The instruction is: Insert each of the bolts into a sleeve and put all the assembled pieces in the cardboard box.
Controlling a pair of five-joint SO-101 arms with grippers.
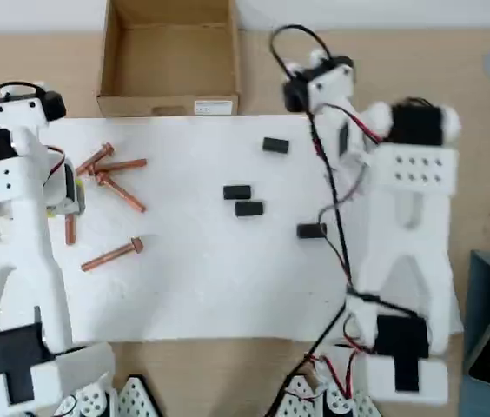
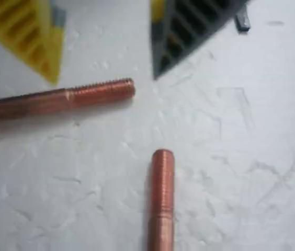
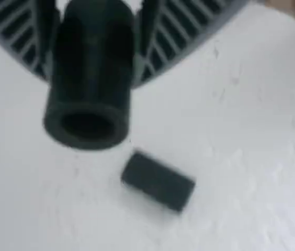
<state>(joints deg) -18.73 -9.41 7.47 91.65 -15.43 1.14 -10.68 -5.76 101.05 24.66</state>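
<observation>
Left claw [image 2: 104,73]: spread wide, yellow finger [image 2: 32,42] on one side and black finger [image 2: 189,31] on the other, gripping nothing; low over the left part of the mat [image 1: 193,287], among the bolts.
Right claw [image 3: 92,81]: pinching a black sleeve [image 3: 87,99] between both fingers, open end in plain view; held well above the mat.
Bolts: five, copper, all on the left part of the mat, well apart from the sleeves. Three in a loose cluster [image 1: 119,165]; one alone nearer [image 1: 112,254]; one partly hidden under the left arm [image 1: 10,217], at [image 1: 70,228].
Bolts under left claw: two threaded ends, [image 2: 100,91] and [image 2: 161,172], near each other but apart, roughly at right angles.
Sleeves on mat: four, black, lying flat at the centre and right. One far [image 1: 275,145]; two just beside each other at mid-mat [image 1: 237,192]; one nearer, against the cable [image 1: 336,217] of the right arm [image 1: 410,226], at [image 1: 312,230].
Loose sleeve by right claw [image 3: 158,180]: on its side, below the held one, not touching; cannot tell which of the four.
Cardboard box [image 1: 110,87]: at the far side of the table [image 1: 54,52], just beyond the mat's far edge, open at the top, brown floor visible.
</observation>
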